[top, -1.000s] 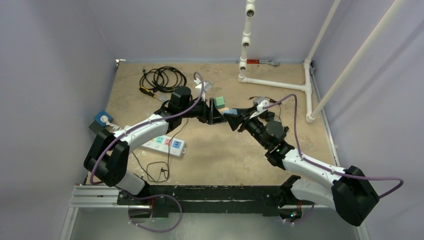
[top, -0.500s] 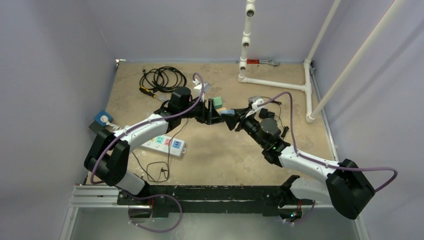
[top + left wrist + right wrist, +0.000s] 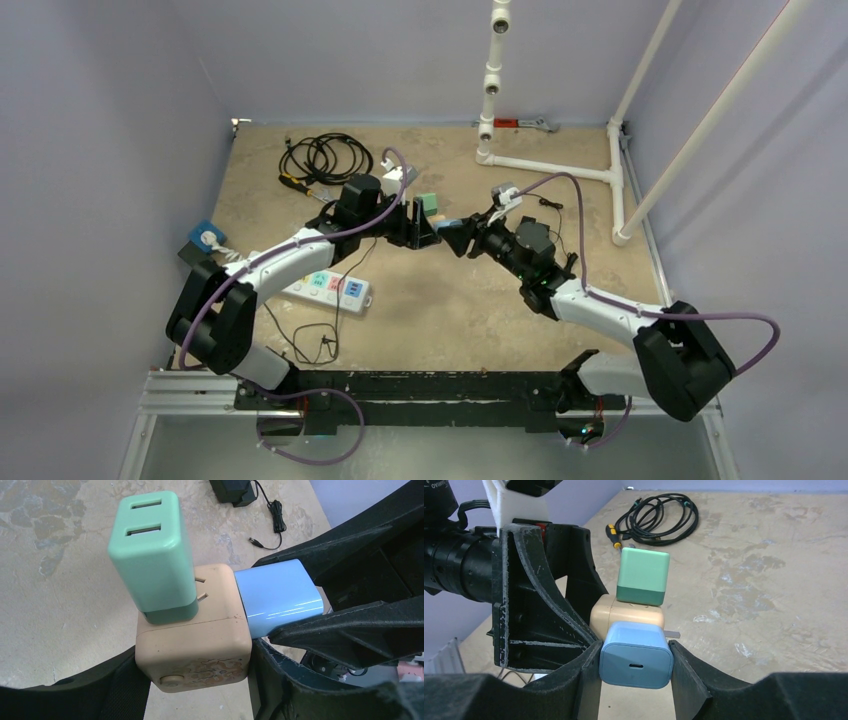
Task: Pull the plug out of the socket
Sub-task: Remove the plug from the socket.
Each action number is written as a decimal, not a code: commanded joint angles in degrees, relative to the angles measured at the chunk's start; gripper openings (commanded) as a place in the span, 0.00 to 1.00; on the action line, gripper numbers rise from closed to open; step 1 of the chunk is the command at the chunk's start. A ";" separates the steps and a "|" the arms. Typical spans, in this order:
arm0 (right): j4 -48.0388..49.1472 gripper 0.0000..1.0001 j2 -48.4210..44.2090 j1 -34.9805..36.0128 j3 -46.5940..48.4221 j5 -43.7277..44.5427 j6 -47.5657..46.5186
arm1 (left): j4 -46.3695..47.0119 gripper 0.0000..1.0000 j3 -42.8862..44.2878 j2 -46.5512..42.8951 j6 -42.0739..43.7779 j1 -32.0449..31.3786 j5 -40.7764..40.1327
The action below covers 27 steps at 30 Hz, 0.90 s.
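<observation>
A beige cube socket (image 3: 192,640) is clamped between the black fingers of my left gripper (image 3: 195,680), a little above the table. A green plug (image 3: 150,550) stands in its top face. A light blue plug (image 3: 277,597) sits against its right side. My right gripper (image 3: 636,660) is shut on the blue plug (image 3: 636,655), one finger on each side. Behind it show the cube (image 3: 624,612) and the green plug (image 3: 643,577). A metal prong (image 3: 671,632) shows beside the blue plug. From the top view both grippers meet at the cube (image 3: 437,220).
A coil of black cable (image 3: 325,157) and a screwdriver (image 3: 295,183) lie at the back left. A white power strip (image 3: 330,288) lies under the left arm. A white pipe frame (image 3: 545,165) stands at the back right. A black adapter with its cable (image 3: 232,490) lies beyond the cube.
My right arm has swung its elbow to the left, still holding the blue plug. The left gripper and cube have shifted slightly left.
</observation>
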 commanded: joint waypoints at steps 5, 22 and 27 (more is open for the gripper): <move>4.22 0.00 1.95 -2.94 3.11 -5.32 2.98 | 1.36 0.00 2.18 -3.11 2.40 -1.12 2.77; -4.11 0.00 0.46 2.44 6.04 8.82 -0.49 | -1.38 0.00 2.52 -2.72 2.63 -1.15 -2.12; -6.62 0.00 1.40 5.66 8.01 13.13 -2.55 | -1.82 0.00 2.60 -2.72 2.83 -1.14 -2.89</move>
